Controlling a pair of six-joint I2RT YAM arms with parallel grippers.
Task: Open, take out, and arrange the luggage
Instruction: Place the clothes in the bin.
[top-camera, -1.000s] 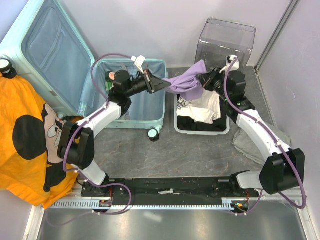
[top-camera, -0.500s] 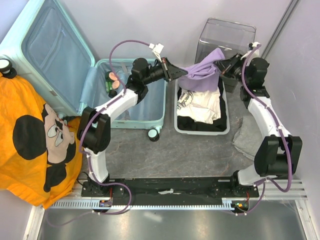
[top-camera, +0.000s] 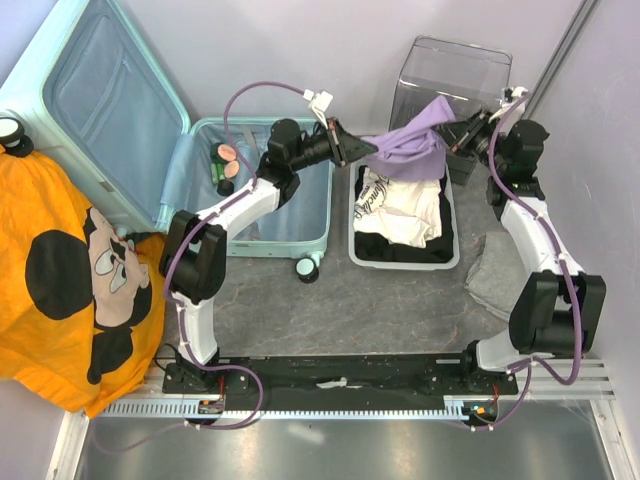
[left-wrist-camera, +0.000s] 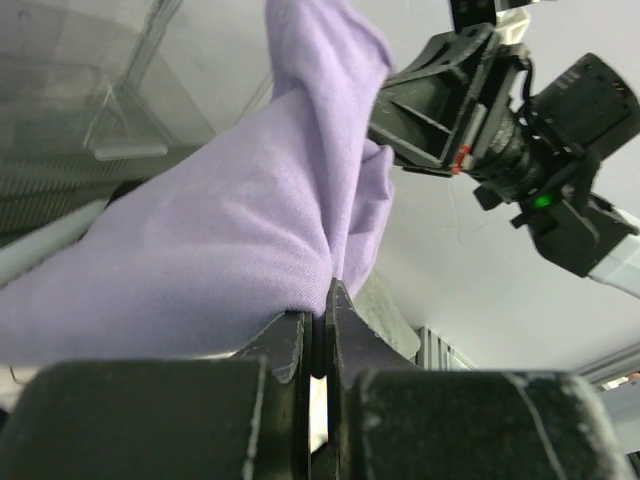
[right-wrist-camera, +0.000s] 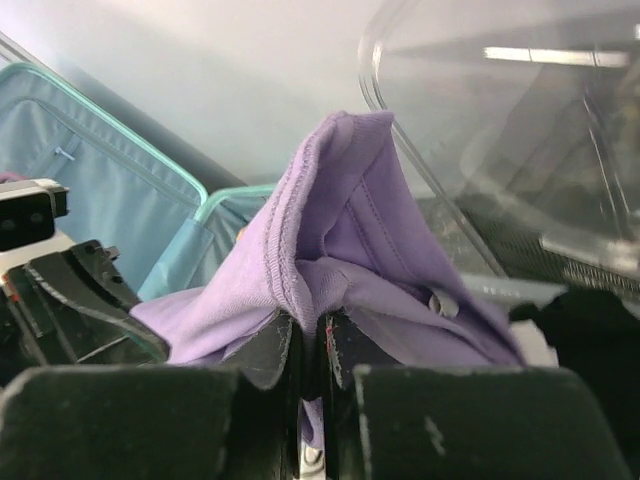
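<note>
**Open suitcase, two bins, one garment in the air**

Surface and room: we record a mottled grey table (top-camera: 400, 300) closed in by pale walls at 12 and 3 o'clock.

Count:
- One luggage (top-camera: 110, 100), mint shell, lying open from 10 to 12 o'clock. Its lid is thrown back to the far left and its base is beside the centre. We see two wheels, one at (top-camera: 308, 269) and one at (top-camera: 10, 130).
- One white basket (top-camera: 405, 264), just right of centre.
- One clear box (top-camera: 455, 70), at 1 o'clock.
- One purple garment (top-camera: 405, 150).
- One orange cartoon-mouse cloth (top-camera: 50, 290), at 8 o'clock.
- One grey cloth (top-camera: 490, 275), at 4 o'clock.
- Two arms.

Containers:
- The suitcase base holds small pink and green items (top-camera: 226, 160) in its far left corner.
- The basket holds a white printed garment (top-camera: 400, 205) over black fabric (top-camera: 400, 248).
- We cannot make out any contents in the clear box.

Grippers: the left gripper (left-wrist-camera: 322, 300) is pressed together on one edge of the purple garment. The right gripper (right-wrist-camera: 312, 330) pinches a fold at the other end. The garment is stretched between them above the far end of the basket.
</note>
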